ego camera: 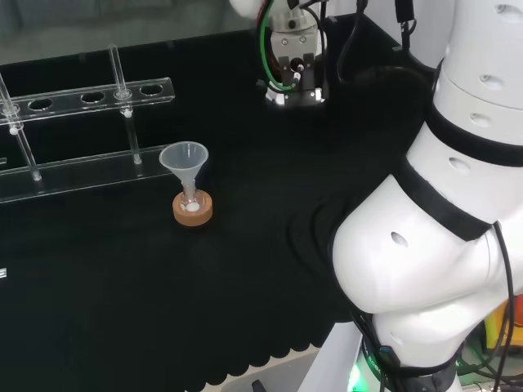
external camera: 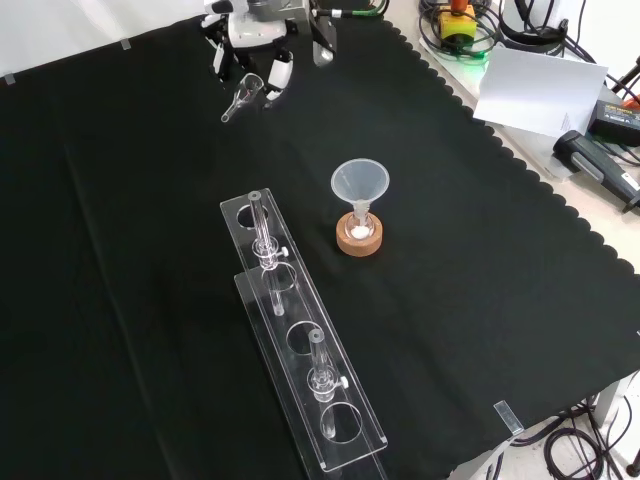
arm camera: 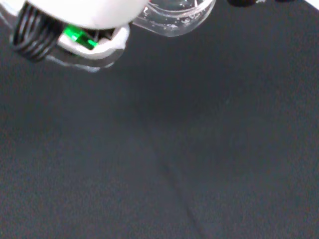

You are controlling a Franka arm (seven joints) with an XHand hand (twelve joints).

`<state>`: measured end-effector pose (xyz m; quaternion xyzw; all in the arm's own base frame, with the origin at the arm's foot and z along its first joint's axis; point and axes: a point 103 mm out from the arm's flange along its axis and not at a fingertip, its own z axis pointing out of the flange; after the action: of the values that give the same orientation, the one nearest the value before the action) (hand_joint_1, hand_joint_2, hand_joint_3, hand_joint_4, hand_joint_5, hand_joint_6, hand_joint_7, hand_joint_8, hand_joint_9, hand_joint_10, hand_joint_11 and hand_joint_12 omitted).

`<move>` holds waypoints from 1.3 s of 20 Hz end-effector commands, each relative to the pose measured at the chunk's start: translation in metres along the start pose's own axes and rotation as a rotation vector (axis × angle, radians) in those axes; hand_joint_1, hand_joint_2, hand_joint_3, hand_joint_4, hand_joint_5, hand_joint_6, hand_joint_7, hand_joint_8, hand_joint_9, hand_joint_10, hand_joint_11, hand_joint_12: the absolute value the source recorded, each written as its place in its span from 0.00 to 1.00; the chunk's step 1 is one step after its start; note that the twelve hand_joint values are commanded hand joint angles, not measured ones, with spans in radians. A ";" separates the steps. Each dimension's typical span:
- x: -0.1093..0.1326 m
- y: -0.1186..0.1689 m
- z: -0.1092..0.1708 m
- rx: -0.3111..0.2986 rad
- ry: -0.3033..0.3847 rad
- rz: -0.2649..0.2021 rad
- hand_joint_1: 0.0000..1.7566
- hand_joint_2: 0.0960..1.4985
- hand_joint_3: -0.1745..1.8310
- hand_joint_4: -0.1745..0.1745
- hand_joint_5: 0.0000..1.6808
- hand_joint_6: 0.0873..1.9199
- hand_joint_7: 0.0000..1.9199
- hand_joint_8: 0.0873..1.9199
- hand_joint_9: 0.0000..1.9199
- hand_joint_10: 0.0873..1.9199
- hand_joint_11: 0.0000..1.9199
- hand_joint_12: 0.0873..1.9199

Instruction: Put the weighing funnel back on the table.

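I read the black and white hand [external camera: 252, 30] pinching the small clear weighing funnel [external camera: 245, 92] over the black-cloth tabletop [external camera: 150, 200], stem slanting down-left in front view.

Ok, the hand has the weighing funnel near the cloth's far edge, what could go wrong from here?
One: the weighing funnel sits tilted in the hand, stem down toward the cloth in the front view; its height is hard to tell, so an early release could drop and chip it. Two: it is rounded and clear, so once freed it may roll and be hard to spot on black. The funnel and rack stand well apart; a knock looks unlikely.
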<state>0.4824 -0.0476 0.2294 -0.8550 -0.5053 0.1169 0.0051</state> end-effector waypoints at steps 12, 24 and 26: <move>-0.002 0.006 0.050 0.044 0.129 0.051 0.64 0.32 0.52 1.00 0.76 0.37 0.91 0.05 0.79 0.11 0.20 0.72; 0.011 0.015 0.090 -0.004 0.084 0.068 0.64 0.33 0.52 1.00 0.76 0.37 0.91 0.05 0.78 0.11 0.20 0.72; 0.014 0.018 0.097 0.010 0.074 0.064 0.64 0.33 0.52 1.00 0.76 0.37 0.91 0.05 0.78 0.11 0.20 0.72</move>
<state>0.4792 -0.0562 0.1466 -0.8766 -0.4745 0.0754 0.0273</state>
